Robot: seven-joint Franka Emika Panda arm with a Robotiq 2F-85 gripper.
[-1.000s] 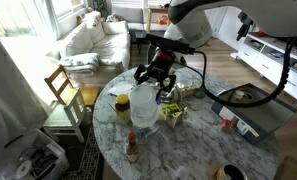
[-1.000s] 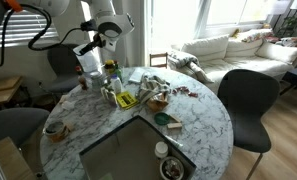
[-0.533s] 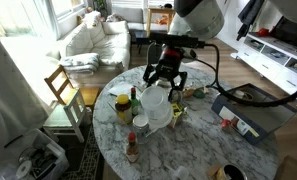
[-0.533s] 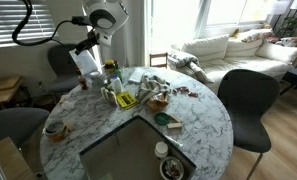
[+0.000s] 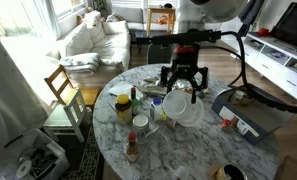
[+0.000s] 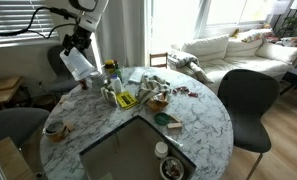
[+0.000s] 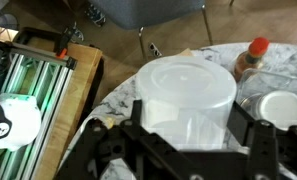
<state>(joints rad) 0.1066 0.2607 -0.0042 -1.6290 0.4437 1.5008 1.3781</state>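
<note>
My gripper (image 5: 184, 82) is shut on a translucent white plastic container (image 5: 184, 106) and holds it tilted in the air above the round marble table (image 5: 203, 150). In an exterior view the gripper (image 6: 72, 46) and the container (image 6: 77, 63) hang over the table's far edge. In the wrist view the container (image 7: 186, 92) fills the space between the two black fingers of the gripper (image 7: 193, 128). Below it on the table stand a yellow jar (image 5: 121, 107), a dark bottle (image 5: 134, 99) and a small white cup (image 5: 140, 123).
A red-capped sauce bottle (image 5: 131, 148) stands near the table's front edge and shows in the wrist view (image 7: 252, 56). A grey box (image 5: 250, 110) lies on the table. A wooden chair (image 5: 63, 90), a black chair (image 6: 243, 100) and a dark rectangular mat (image 6: 133, 150) are close by.
The arm has swung sideways across the table with the container in its grip, away from the yellow jar and bottle, and has risen a little.
</note>
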